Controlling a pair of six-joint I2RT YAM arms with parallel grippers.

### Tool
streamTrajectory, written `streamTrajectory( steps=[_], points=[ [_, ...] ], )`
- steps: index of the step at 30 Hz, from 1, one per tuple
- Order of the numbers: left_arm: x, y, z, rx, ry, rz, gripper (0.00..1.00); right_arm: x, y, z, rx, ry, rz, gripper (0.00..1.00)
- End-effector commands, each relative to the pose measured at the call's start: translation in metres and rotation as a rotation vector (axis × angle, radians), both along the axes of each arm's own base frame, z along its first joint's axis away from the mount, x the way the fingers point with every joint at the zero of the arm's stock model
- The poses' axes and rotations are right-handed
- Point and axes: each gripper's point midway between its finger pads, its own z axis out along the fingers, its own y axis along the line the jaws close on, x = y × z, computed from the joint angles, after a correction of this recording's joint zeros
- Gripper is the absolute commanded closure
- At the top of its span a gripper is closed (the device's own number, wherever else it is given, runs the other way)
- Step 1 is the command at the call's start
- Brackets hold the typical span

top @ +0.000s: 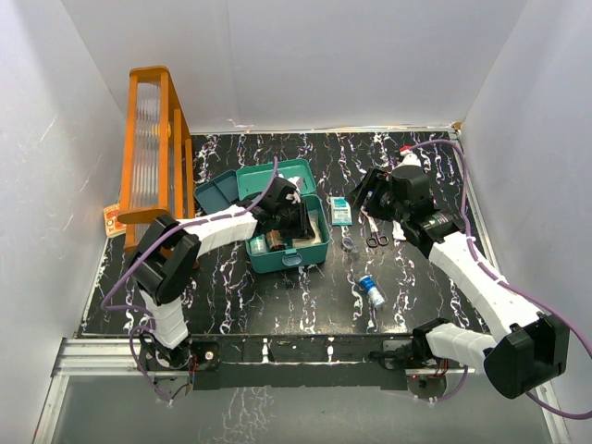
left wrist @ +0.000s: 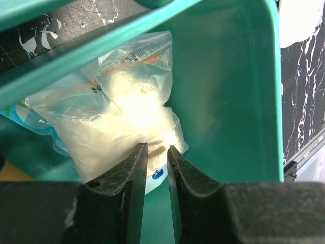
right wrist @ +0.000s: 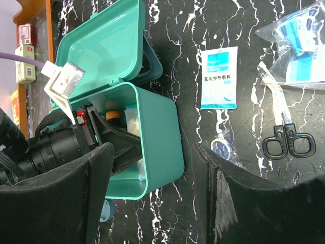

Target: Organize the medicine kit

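I had the left gripper point(left wrist: 157, 148) down inside the open medicine kit point(left wrist: 228, 101). Its jaws were narrow, and a clear bag point(left wrist: 132, 112) of white material sat right at its fingertips. I couldn't tell whether the bag was pinched. The right gripper point(right wrist: 152, 150) hung wide and empty, the kit off to one side of its fingers and black scissors point(right wrist: 289, 140) off to the other.

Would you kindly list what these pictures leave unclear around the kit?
Left wrist: glare washes out the clear bag; whether the left gripper pinches it cannot be told.
Top view: the left arm covers much inside the medicine kit.
Right wrist: the clear pouch is cut off by the picture's edge.
Top view: label on the small bottle, too small.
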Motion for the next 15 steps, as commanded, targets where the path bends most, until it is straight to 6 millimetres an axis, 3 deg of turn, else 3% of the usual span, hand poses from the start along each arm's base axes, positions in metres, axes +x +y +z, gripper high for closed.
streamTrajectory(
  steps=[1, 9, 15],
  points=[
    [0.011, 0.003, 0.033, 0.034, -0.108, -0.011, 0.76, 0.007, -0.009, 0.016, -0.002, -0.053, -0.055, 0.39],
    [-0.006, 0.019, 0.081, 0.029, -0.190, -0.075, 0.56, 0.016, -0.050, 0.021, -0.127, -0.075, -0.232, 0.39],
    [-0.009, 0.034, 0.123, 0.032, -0.311, -0.080, 0.51, 0.021, -0.086, 0.013, -0.222, -0.057, -0.337, 0.38]
  ],
)
